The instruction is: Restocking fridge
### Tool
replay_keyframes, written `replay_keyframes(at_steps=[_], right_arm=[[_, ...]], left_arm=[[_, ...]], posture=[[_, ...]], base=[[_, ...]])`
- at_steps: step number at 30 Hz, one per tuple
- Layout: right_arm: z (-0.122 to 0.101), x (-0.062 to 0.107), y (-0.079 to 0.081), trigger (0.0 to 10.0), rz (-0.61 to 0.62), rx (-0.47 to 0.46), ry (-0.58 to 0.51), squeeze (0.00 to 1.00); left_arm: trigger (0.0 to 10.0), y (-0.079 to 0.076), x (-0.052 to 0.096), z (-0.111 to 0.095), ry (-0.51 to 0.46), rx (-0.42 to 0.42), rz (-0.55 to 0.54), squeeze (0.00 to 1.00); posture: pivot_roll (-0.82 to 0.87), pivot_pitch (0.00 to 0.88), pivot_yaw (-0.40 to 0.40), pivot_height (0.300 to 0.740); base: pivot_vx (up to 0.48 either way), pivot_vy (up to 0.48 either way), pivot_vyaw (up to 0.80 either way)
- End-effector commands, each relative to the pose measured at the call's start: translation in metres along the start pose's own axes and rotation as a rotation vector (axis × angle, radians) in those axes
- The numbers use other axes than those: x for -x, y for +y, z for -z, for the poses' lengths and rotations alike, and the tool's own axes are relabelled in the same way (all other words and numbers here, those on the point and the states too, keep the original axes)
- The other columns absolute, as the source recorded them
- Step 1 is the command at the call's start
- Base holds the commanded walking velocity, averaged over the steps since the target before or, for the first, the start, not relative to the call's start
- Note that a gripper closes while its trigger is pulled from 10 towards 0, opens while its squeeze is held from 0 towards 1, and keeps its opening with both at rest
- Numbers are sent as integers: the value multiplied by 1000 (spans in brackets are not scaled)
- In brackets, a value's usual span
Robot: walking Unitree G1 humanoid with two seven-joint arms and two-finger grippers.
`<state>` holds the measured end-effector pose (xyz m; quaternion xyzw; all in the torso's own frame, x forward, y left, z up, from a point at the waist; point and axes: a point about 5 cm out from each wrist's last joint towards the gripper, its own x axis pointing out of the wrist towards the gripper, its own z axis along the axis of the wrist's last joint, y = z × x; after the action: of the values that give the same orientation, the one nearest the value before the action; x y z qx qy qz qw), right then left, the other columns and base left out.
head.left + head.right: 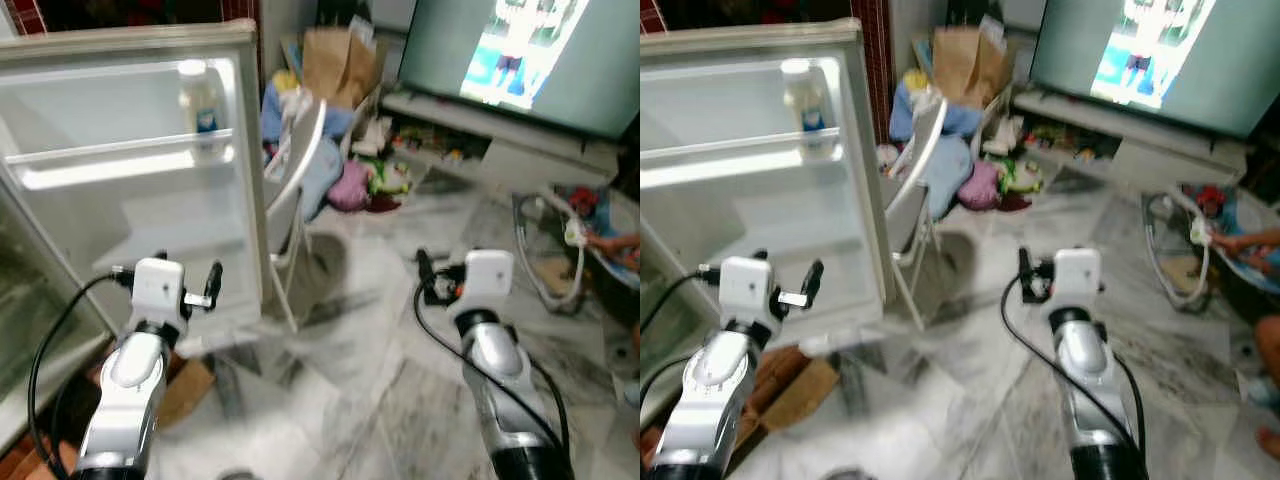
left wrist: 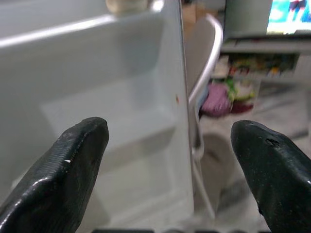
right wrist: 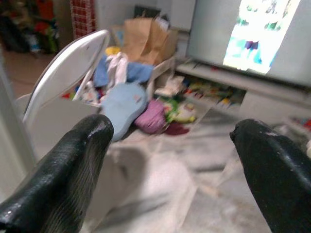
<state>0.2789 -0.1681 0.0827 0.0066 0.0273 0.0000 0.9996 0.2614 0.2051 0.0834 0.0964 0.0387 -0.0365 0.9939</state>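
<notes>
Open fridge door with one bottle on its upper shelf, robot facing it empty-handed.

The fridge door stands swung wide on the robot's left, its lower shelf bare. The left gripper hovers just before that door, fingers spread, holding nothing; the right gripper hangs over the marble floor, also spread and empty. A white chair stands beside the door. Judgement: nothing is in hand to stock, so fetch an item first and steer clear of the chair.
</notes>
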Motion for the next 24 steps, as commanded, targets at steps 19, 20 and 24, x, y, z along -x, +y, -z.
replay_keyframes(at_steps=[19,20,24], right_arm=[[-10,-2,4,10000,-19,-20,-29,0],[-11,-2,4,10000,-18,-15,-36,0],[-14,-8,7,10000,-27,-18,-38,0]], left_arm=[[10000,-6,-22,-8,-27,-42,83,0],[10000,-6,-22,-9,-30,-37,81,0],[10000,-7,-22,-7,-34,-2,63,0]], posture=[[68,0,57,740],[68,0,51,740],[75,1,19,740]], base=[[0,0,24],[0,0,456],[0,-276,800]])
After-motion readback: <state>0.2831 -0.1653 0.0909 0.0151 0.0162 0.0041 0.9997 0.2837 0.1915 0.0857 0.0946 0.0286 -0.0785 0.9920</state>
